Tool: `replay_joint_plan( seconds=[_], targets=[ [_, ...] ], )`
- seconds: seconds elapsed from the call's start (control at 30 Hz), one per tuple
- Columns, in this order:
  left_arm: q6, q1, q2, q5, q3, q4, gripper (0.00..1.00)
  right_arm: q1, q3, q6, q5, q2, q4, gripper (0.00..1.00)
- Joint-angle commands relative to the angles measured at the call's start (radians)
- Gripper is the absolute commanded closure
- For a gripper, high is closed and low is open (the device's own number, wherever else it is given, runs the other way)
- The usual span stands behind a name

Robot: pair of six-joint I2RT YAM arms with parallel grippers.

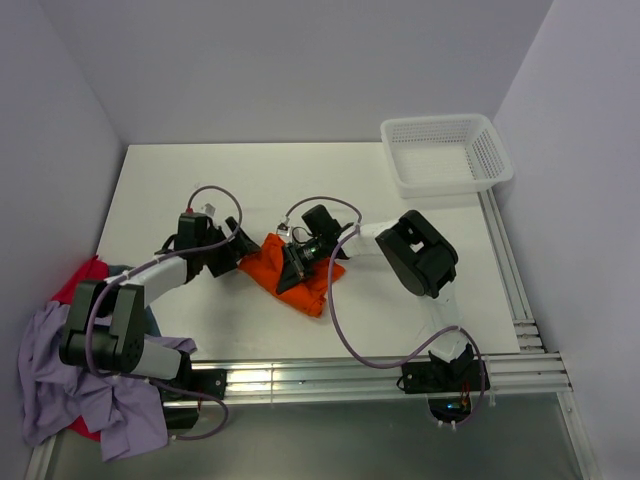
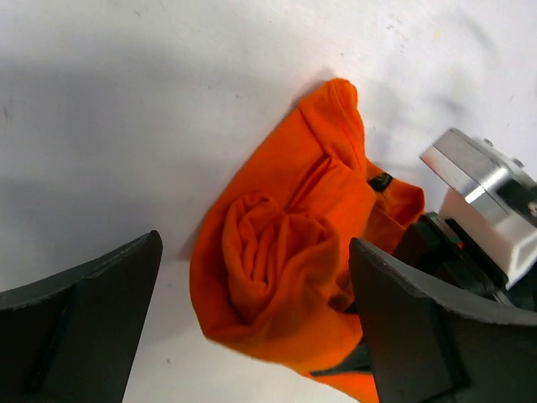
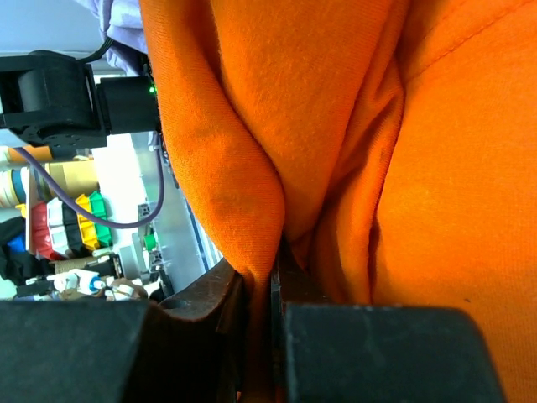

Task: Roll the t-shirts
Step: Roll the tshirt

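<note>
Orange cotton holds mid-table: the orange t-shirt [image 1: 305,280] lies bunched between the two grippers, well clear of every edge, with open white table [image 1: 250,180] running behind it to the far edge. Left gripper [image 1: 236,246] stands with its jaws spread wide, the shirt's spiralled, rolled-up end sitting between them, and whether either jaw touches the cloth cannot be told. Right gripper [image 1: 298,262] comes in from the other side, jaws pinched tight on a soft fold of the orange fabric, the fine knit weave showing close up in its wrist view. White perforated basket [image 1: 445,152] sits at the far right corner, well apart from the action. Over at the near left corner, a rumpled heap: lavender t-shirt [image 1: 60,380] drapes off the table's edge, red t-shirt [image 1: 85,275] peeks out just behind it
</note>
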Motion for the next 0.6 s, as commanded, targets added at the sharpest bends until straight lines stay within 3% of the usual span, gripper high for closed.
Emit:
replay_joint_plan(
  seconds=[0.0,0.2,0.43,0.47,0.53,0.57],
  targets=[
    [-0.014,0.002,-0.084,-0.013,-0.025,0.050,0.01,0.002,0.006,-0.009,-0.001,-0.027,-0.009,1.00],
    [-0.060,-0.012,-0.087,0.047,-0.088,0.106,0.01,0.003,0.006,-0.003,0.001,-0.025,-0.009,1.00],
    [-0.066,-0.069,-0.007,-0.011,-0.057,0.107,0.03,0.002,0.009,-0.004,-0.007,-0.018,-0.009,1.00],
    [-0.061,-0.069,0.002,-0.025,-0.048,0.094,0.09,0.002,0.010,-0.003,-0.008,-0.018,-0.009,1.00],
    [-0.058,-0.069,0.022,-0.051,-0.031,0.080,0.39,0.002,0.009,-0.004,-0.011,-0.019,-0.009,1.00],
    [-0.057,-0.069,0.027,-0.088,-0.020,0.077,0.65,0.005,0.009,-0.009,-0.010,-0.021,-0.009,1.00]
  ],
)
